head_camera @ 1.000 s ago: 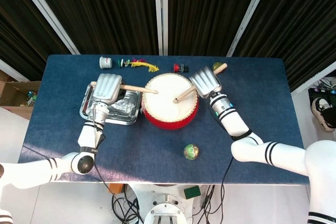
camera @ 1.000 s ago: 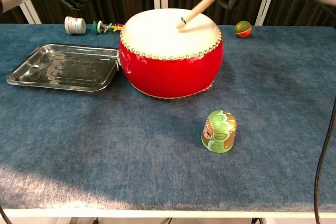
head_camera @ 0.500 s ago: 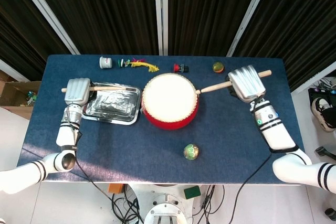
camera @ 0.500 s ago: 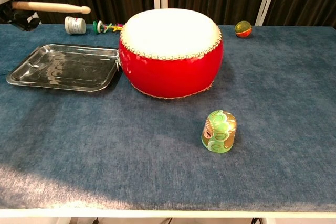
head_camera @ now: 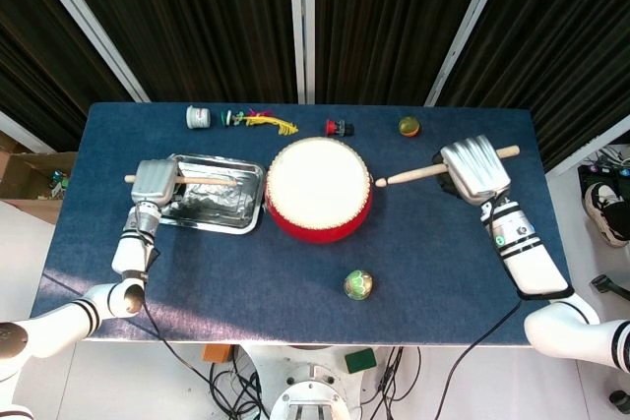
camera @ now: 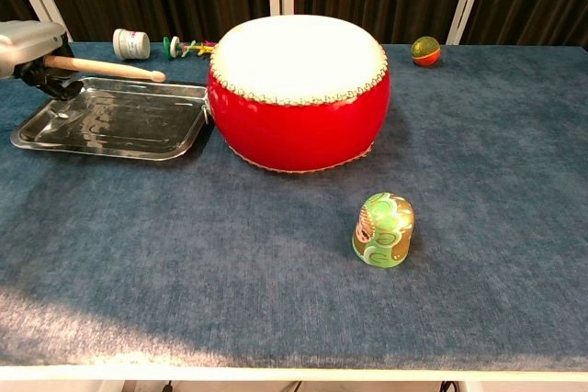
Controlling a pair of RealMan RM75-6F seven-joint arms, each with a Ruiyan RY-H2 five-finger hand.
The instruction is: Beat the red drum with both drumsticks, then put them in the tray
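Two hands grasping wooden drumsticks: left hand [head_camera: 154, 180] holds one [camera: 106, 67] over the metal tray [head_camera: 251, 206], right hand [head_camera: 475, 170] holds another [head_camera: 411, 176], right of the red drum [head_camera: 319, 190].

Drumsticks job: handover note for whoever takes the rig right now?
Left hand grips its drumstick low over the tray, not yet released.
Right hand grips the other drumstick right of the red drum, tip pointing at the drum.
Done: nothing in the tray yet.
Left: release the left stick into the tray, then bring the right one across and place it too.
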